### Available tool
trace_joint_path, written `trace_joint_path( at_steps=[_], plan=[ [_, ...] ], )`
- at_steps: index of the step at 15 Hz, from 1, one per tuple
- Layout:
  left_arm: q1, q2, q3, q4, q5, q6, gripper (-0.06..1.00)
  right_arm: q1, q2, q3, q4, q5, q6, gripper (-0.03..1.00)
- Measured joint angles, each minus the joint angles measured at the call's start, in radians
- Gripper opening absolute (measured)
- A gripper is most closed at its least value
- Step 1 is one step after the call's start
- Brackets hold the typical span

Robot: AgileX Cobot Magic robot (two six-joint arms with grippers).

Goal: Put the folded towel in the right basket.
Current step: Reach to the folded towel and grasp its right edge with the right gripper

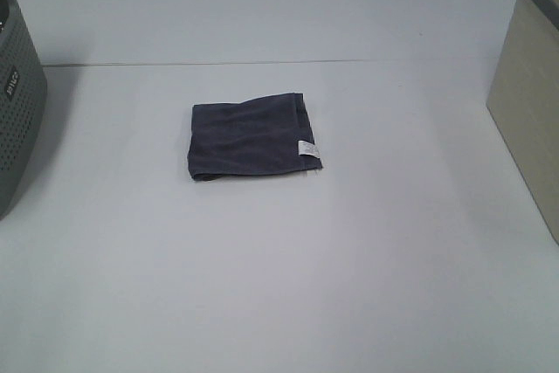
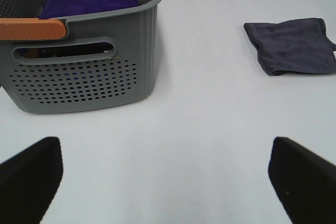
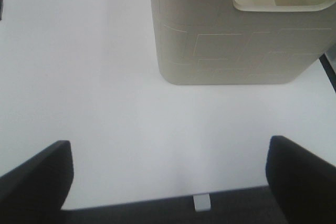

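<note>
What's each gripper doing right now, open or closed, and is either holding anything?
Left gripper: open, holding nothing.
Right gripper: open, holding nothing.

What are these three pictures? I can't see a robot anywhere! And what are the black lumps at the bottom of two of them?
The robot has two arms, and each ends in a gripper, a claw with two fingers. One picture comes from a camera high above the white table; the arms are out of its sight. The other two come from little cameras on the robot's wrists, so the black lumps are the claw fingers seen up close. The left gripper and the right gripper are both open and hold nothing. On the table lies a folded dark towel. On the left stands a grey basket with a blue cloth inside, and on the right a beige basket.
</note>
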Motion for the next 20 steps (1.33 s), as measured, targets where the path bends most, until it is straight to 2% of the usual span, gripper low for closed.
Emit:
trace_joint_path(
  at_steps=[1,2,3,6,8,9,13,14,20],
  plan=[
    [0.0,0.0,0.0,0.0,0.0,0.0,0.99,0.0,0.087,-0.054,0.004,0.018,0.0,0.96],
    [0.0,0.0,0.0,0.0,0.0,0.0,0.99,0.0,0.249,-0.176,0.017,0.056,0.0,0.96],
    [0.0,0.0,0.0,0.0,0.0,0.0,0.99,0.0,0.412,-0.32,0.04,0.086,0.0,0.96],
    [0.0,0.0,0.0,0.0,0.0,0.0,0.99,0.0,0.852,-0.787,0.114,0.084,-0.013,0.96],
    [0.0,0.0,0.0,0.0,-0.001,0.0,0.99,0.002,1.085,-0.993,0.247,0.084,-0.069,0.96],
    [0.0,0.0,0.0,0.0,-0.001,0.0,0.99,0.043,1.253,-1.094,0.351,0.083,-0.089,0.96],
    [0.0,0.0,0.0,0.0,-0.001,0.0,0.99,0.185,1.787,-1.284,0.677,0.081,-0.177,0.96],
    [0.0,0.0,0.0,0.0,-0.001,0.0,0.99,0.205,1.894,-1.337,0.72,0.083,-0.193,0.96],
    [0.0,0.0,0.0,0.0,-0.002,0.0,0.99,0.22,2.289,-1.627,0.755,0.087,-0.196,0.96]
  ],
)
